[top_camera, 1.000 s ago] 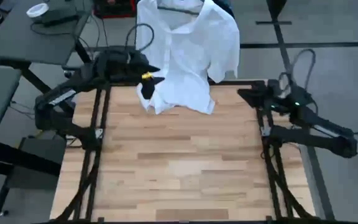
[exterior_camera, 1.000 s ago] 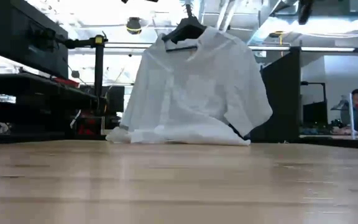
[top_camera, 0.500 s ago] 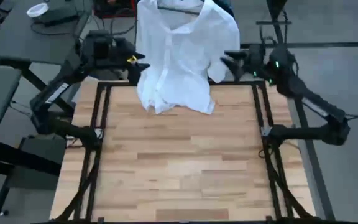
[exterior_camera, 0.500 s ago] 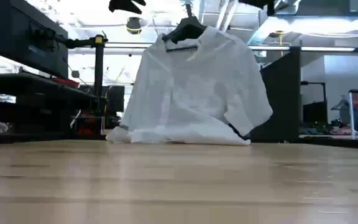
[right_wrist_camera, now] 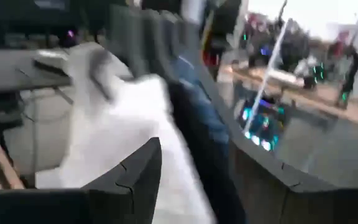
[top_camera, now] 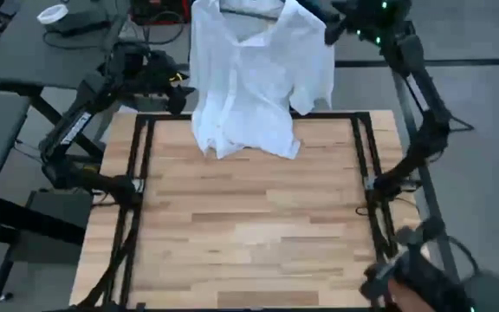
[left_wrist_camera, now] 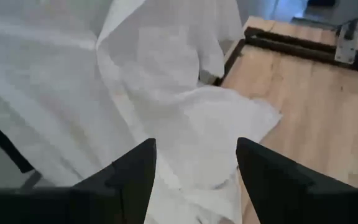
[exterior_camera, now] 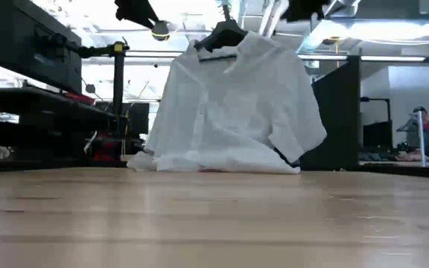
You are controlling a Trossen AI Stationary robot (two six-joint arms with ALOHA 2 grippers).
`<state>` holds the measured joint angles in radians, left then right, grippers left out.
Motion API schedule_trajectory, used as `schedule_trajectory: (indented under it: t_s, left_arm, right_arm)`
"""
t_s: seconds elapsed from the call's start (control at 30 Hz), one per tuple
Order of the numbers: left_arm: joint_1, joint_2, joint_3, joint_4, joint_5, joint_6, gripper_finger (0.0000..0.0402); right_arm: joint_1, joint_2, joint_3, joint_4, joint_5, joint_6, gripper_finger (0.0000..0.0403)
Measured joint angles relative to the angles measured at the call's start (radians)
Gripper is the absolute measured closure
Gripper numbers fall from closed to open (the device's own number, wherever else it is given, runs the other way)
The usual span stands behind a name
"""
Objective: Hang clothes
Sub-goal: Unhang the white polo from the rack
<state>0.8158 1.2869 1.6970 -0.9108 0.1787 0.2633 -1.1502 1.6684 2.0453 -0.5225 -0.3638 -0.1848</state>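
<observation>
While the white shirt (top_camera: 254,78) hangs on its dark hanger (exterior_camera: 222,39) past the far edge of the table (top_camera: 249,234), I'm reading the scene left to right.

Left gripper (top_camera: 177,94) is off the table's far-left corner, just beside the shirt's left side. Wrist cam shows both fingers (left_wrist_camera: 129,177) about half open w/ nothing between them, only white cloth in front. So it's empty, not touching as far as I can tell.

Shirt: button-up, collar up at the hanger, body falls down and the hem (exterior_camera: 214,162) is bunched on the far edge of the table, a bit left of centre. One short sleeve (exterior_camera: 300,138) hangs free on the right side. My read: light, limp, thin fabric. It'll fold and slide under any push and won't hold a shape. Best hold is prob a pinch on a doubled edge (hem, placket or sleeve cuff), not the flat panel. A tug too hard could pull it off the hanger.

Right gripper (top_camera: 332,26) is up high beyond the far-right corner, near the shirt's right shoulder. Its wrist cam is blurred, but the fingers (right_wrist_camera: 135,180) stand apart w/ nothing gripped; white cloth and something dark blue lie beyond.

In the high view a dark blurred shape sits at the near-right corner; can't tell what it is.
</observation>
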Motion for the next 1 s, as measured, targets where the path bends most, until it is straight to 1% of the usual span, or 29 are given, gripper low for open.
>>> schedule_trajectory:
  t_s: [0.03, 0.1, 0.37, 0.43, 0.6, 0.67, 0.7, 0.77, 0.83, 0.87, 1.0]
  left_arm:
    - [0.000, 0.000, 0.000, -0.001, 0.000, 0.002, 0.0196]
    - [0.000, 0.000, 0.000, -0.001, 0.000, 0.002, 0.0196]
    - [0.000, 0.006, 0.000, 0.000, 0.000, 0.005, 0.0196]
    - [0.000, 0.007, 0.000, -0.004, -0.001, 0.001, 0.0196]
    - [0.000, 0.007, 0.000, -0.005, -0.001, -0.011, 0.0196]
    - [0.000, 0.007, 0.000, -0.005, -0.001, -0.013, 0.0196]
    - [0.000, 0.007, 0.000, -0.005, -0.001, -0.014, 0.0196]
    - [0.000, 0.007, 0.000, -0.005, -0.001, -0.020, 0.0196]
    - [0.000, 0.007, 0.000, -0.005, -0.001, -0.022, 0.0196]
    - [0.000, 0.007, 0.000, -0.005, -0.001, -0.022, 0.0196]
    - [-0.001, 0.007, 0.000, -0.005, -0.001, -0.022, 0.0196]
  right_arm:
    - [-0.015, 0.019, 0.007, -0.003, -0.052, 0.013, 0.0232]
    - [-0.033, 0.050, 0.009, -0.007, -0.120, 0.025, 0.0232]
    - [-0.038, 0.142, 0.008, -0.017, -0.248, -0.005, 0.0232]
    - [-0.028, 0.150, 0.008, -0.015, -0.268, -0.006, 0.0232]
    - [0.001, 0.146, 0.009, 0.014, -0.276, -0.012, 0.0235]
    - [0.007, 0.147, 0.009, 0.011, -0.274, -0.034, 0.0251]
    - [0.007, 0.148, 0.009, 0.010, -0.267, -0.046, 0.0265]
    - [0.006, 0.148, 0.009, 0.013, -0.260, -0.060, 0.0309]
    - [0.003, 0.147, 0.009, 0.030, -0.263, -0.061, 0.0362]
    - [-0.001, 0.144, 0.009, 0.033, -0.261, -0.065, 0.0373]
    - [-0.022, 0.112, 0.008, 0.053, -0.212, -0.065, 0.0373]
